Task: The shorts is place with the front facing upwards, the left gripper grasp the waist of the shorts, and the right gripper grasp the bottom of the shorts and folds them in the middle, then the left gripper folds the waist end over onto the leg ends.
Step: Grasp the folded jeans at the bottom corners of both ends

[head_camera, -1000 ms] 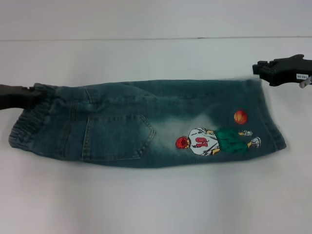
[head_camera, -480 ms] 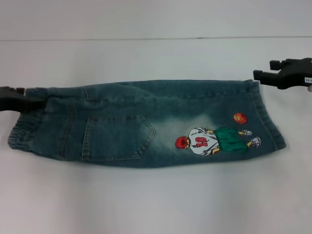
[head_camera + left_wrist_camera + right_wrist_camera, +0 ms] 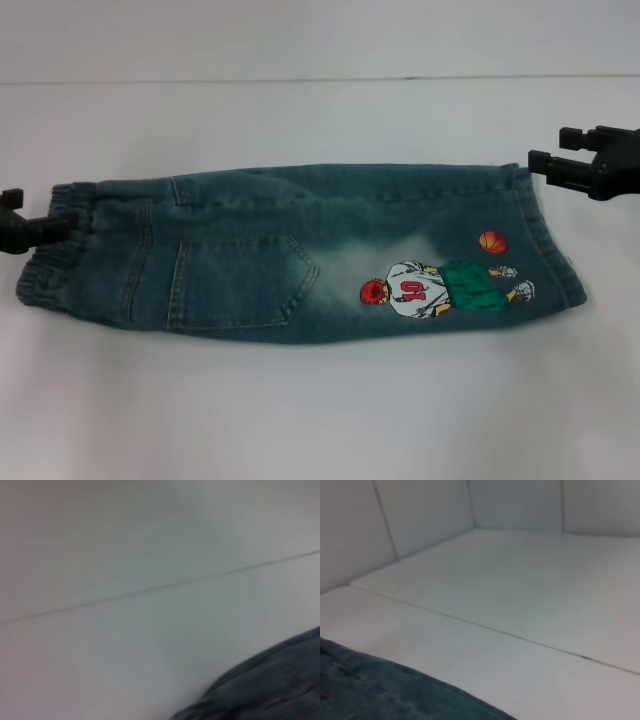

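Pulled back on both sides since a second ago: left gripper (image 3: pixel 35 230) slid out toward the desk's left edge, now open above the elastic waist; right gripper (image 3: pixel 580 170) backed off toward the right edge, apart from the cloth. Shorts (image 3: pixel 300 255) settled flat, no corner lifted any more.

Lying lengthwise across the middle of the white desk (image 3: pixel 320 420), already folded in half along their length, back side up: pocket toward the left, basketball-player print (image 3: pixel 440 285) toward the right, leg ends (image 3: pixel 555 240) at the right, waist (image 3: pixel 55 255) at the left.

Soft but fairly heavy denim; likely to drape and sag rather than hold shape, not slippery, nothing fragile. Double layer now, so a bite deep enough to catch both thicknesses. Best hold judged to be the gathered waistband, thick and easy to pinch.

Left jaws: both dark prongs showing, wide apart. Right jaws parted, holding nothing, level beside the far hem corner. Both arms low, reaching in sideways. Wrist views: just bare desk and a denim edge.

Next, by the task: waist over onto the leg ends.
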You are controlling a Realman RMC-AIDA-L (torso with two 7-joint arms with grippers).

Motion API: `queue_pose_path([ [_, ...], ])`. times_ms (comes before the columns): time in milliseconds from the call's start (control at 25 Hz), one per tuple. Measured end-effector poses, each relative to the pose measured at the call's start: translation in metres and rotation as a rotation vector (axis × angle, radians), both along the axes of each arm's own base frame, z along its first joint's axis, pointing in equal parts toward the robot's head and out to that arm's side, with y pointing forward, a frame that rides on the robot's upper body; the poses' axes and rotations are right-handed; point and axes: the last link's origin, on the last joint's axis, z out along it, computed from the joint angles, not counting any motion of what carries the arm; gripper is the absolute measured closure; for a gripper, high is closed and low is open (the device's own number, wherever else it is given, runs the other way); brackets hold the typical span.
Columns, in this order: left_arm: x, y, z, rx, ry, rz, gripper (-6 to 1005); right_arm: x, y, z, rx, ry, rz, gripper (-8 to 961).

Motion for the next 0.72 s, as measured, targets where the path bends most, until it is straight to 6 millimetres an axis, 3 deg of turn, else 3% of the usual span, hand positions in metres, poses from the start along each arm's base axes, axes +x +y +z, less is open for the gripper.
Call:
queue_pose_path([
  [400, -0.02, -0.071, 0.011, 0.146, -0.301, -0.243, 162, 0.016, -0.052, -0.024, 0.03, 0.131, 0.212, 333],
  [520, -0.029, -0.081, 0.004, 0.18, -0.349, -0.249, 164, 0.02, -0.068, -0.036, 0.062, 0.154, 0.276, 338],
  [720, -0.042, -0.08, -0.007, 0.198, -0.302, -0.168, 167, 0.024, -0.082, -0.054, 0.086, 0.174, 0.308, 337],
])
